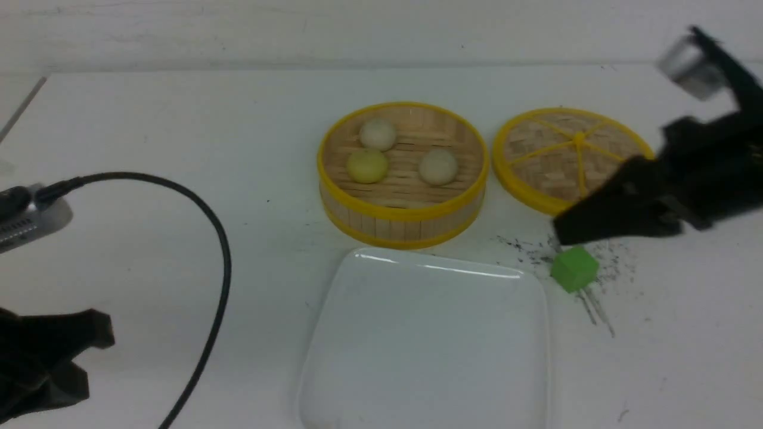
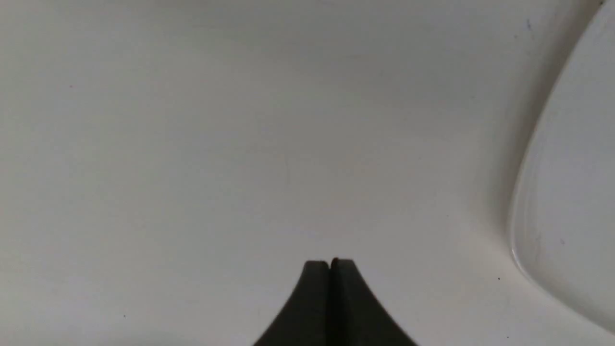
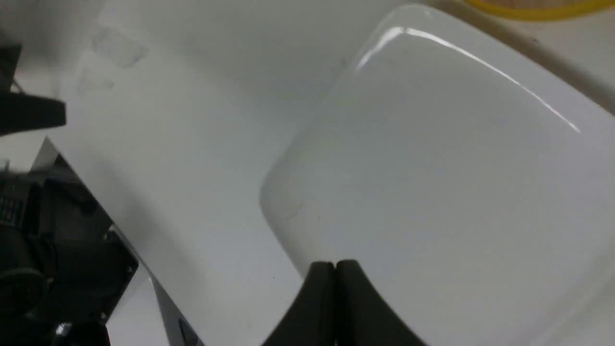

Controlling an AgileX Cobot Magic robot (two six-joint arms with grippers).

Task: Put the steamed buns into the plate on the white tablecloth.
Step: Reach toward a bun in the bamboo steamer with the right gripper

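Three steamed buns lie in the round bamboo steamer (image 1: 403, 221): a cream one (image 1: 378, 133) at the back, a pale yellow one (image 1: 367, 165) at front left, and another cream one (image 1: 438, 166) at front right. The white square plate (image 1: 426, 339) rests bare on the white tablecloth (image 1: 179, 119), just in front of the steamer. My right gripper (image 1: 560, 229) hangs shut and holding nothing over the green cube, to the right of the plate (image 3: 432, 168); its tips (image 3: 335, 264) are pressed together. My left gripper (image 2: 330, 263) is shut and holding nothing, low at the near left, with the plate's edge (image 2: 552, 192) beside it.
The flat woven lid (image 1: 563, 155) lies to the right of the steamer. A green cube (image 1: 574, 269) sits among dark speckles at the plate's far right corner. A black cable (image 1: 220, 250) loops from a grey device (image 1: 30, 217) across the left side.
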